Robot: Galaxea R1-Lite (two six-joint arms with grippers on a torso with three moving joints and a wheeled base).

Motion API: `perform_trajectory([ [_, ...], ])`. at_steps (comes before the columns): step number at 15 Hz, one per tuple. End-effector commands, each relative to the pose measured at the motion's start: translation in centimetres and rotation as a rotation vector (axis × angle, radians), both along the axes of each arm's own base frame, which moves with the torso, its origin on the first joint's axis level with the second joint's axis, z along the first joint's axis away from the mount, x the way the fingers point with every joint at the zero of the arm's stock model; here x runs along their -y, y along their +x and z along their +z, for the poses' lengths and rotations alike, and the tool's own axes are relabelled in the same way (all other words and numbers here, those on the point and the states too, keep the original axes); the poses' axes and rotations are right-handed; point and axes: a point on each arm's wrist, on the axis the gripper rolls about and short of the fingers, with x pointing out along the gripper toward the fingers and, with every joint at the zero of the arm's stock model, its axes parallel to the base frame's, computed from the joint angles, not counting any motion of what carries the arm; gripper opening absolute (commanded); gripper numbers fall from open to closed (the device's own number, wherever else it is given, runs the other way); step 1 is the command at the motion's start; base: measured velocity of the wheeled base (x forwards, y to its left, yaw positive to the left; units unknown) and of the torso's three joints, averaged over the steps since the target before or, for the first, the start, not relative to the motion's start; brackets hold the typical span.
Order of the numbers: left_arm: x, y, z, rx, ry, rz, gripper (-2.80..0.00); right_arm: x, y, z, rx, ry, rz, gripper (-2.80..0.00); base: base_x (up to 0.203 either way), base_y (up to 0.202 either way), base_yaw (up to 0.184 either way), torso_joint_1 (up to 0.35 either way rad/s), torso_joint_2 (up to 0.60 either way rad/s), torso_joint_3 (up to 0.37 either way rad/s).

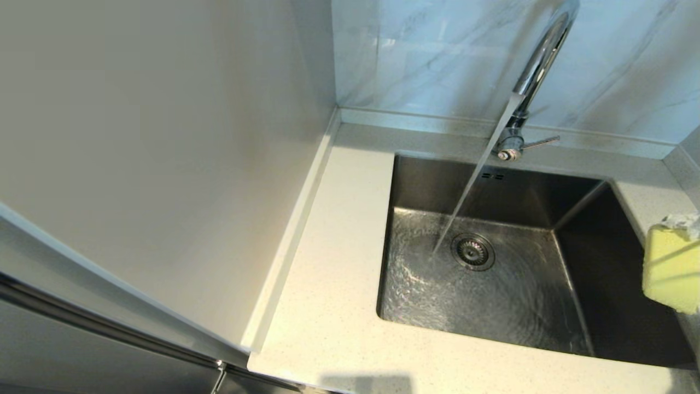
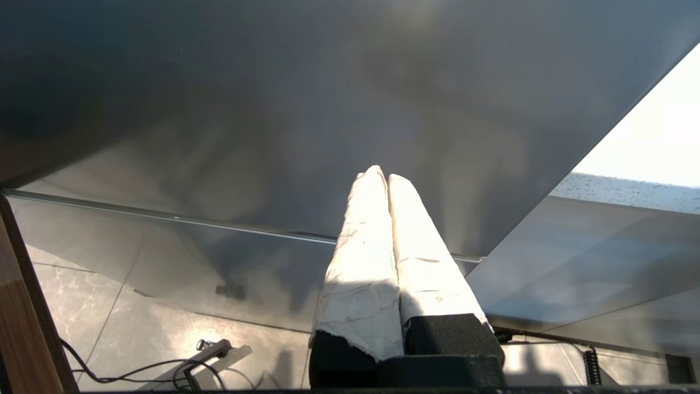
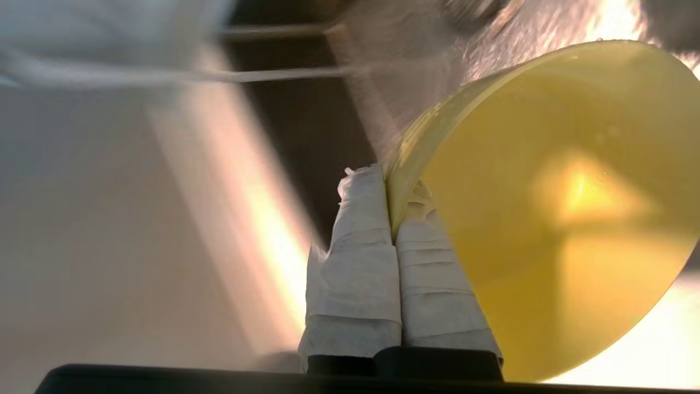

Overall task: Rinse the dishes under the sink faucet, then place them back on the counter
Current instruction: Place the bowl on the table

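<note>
Right gripper pinching the bowl at the sink's right edge, water running.

I see my right gripper (image 3: 392,216) with its taped fingers (image 3: 355,262) clamped on the rim of the pale-yellow bowl (image 3: 569,219); in the head view the bowl (image 1: 672,268) is cut off at the right edge of the frame, over the sink (image 1: 492,306). The counter (image 1: 339,273) lies bare left of the basin. Further back, the faucet (image 1: 538,65) pours beside the drain (image 1: 473,251). My left gripper (image 2: 383,178) sits pressed together, low beside a cabinet.
</note>
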Motion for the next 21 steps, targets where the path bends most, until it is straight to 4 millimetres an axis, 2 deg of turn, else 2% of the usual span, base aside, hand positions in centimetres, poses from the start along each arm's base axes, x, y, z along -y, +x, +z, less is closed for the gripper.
perform_trajectory([
  [1, 0.0, 0.0, 0.0, 0.000, 0.000, 0.000, -2.80, 0.0, 0.8, -0.2, 0.087, -0.486, 0.177, -2.80, 0.000, 0.000, 0.000, 0.000, 0.00, 0.000],
  [3, 0.0, 0.0, 0.0, 0.000, 0.000, 0.001, -2.80, 0.6, 2.4, 0.1, 0.211, -0.898, 0.289, -2.80, 0.000, 0.000, 0.000, 0.000, 0.00, 0.000],
  [5, 0.0, 0.0, 0.0, 0.000, 0.000, -0.001, -2.80, 1.7, 3.7, -0.4, 0.241, -1.162, 0.372, -2.80, 0.000, 0.000, 0.000, 0.000, 0.00, 0.000],
  [6, 0.0, 0.0, 0.0, 0.000, 0.000, 0.001, -2.80, 2.6, 4.0, -1.2, 0.212, -1.233, 0.407, -2.80, 0.000, 0.000, 0.000, 0.000, 0.00, 0.000],
  [11, 0.0, 0.0, 0.0, 0.000, 0.000, -0.001, -2.80, 6.2, 5.3, -4.9, 0.048, -1.238, 0.486, -2.80, 0.000, 0.000, 0.000, 0.000, 0.00, 0.000],
  [13, 0.0, 0.0, 0.0, 0.000, 0.000, 0.000, -2.80, 7.5, 6.4, -6.0, 0.020, -1.230, 0.498, -2.80, 0.000, 0.000, 0.000, 0.000, 0.00, 0.000],
  [16, 0.0, 0.0, 0.0, 0.000, 0.000, 0.001, -2.80, 9.7, 8.9, -6.0, -0.025, -1.296, 0.477, -2.80, 0.000, 0.000, 0.000, 0.000, 0.00, 0.000],
  [21, 0.0, 0.0, 0.0, 0.000, 0.000, 0.001, -2.80, 12.5, 11.6, -5.5, -0.028, -1.363, 0.442, -2.80, 0.000, 0.000, 0.000, 0.000, 0.00, 0.000],
])
